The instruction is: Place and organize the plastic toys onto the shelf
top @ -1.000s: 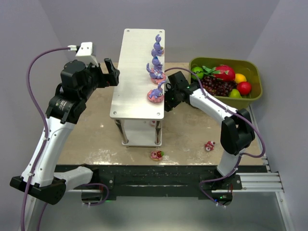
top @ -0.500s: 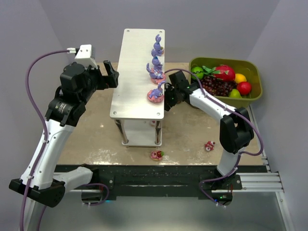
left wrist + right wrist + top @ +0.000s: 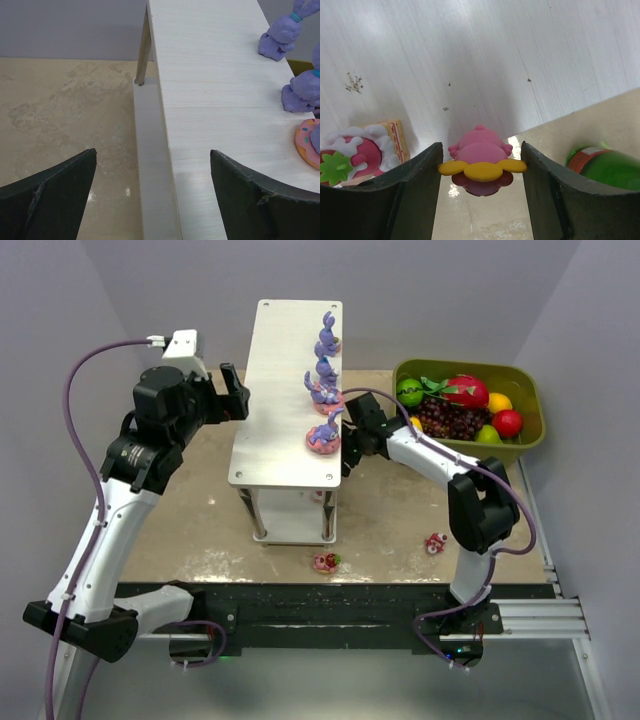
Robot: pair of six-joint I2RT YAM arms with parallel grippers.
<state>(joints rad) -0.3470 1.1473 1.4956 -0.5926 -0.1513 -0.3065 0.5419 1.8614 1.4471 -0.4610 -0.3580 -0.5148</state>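
While my left claw (image 3: 236, 392) hangs wide open and empty at the left long edge of the shelf (image 3: 280, 390), its fingers straddle that edge of the top board. Along the board's right edge stands a row of purple bunnies (image 3: 325, 430) on pink bases. Just right of them and lower down, my right claw (image 3: 481, 147) reaches in at the lower white tier. It grips a pink and yellow toy (image 3: 481, 162) at the tier's edge, and the yellow rim meets both fingers. In the wrist view a strawberry cake toy (image 3: 350, 155) sits on that tier, and a green bottle (image 3: 607, 167) shows on the other side. On the bench (image 3: 200, 510), 2 small toys (image 3: 326, 562) lie in front of the shelf. An olive-green bin (image 3: 505, 368) of fruit sits far right.
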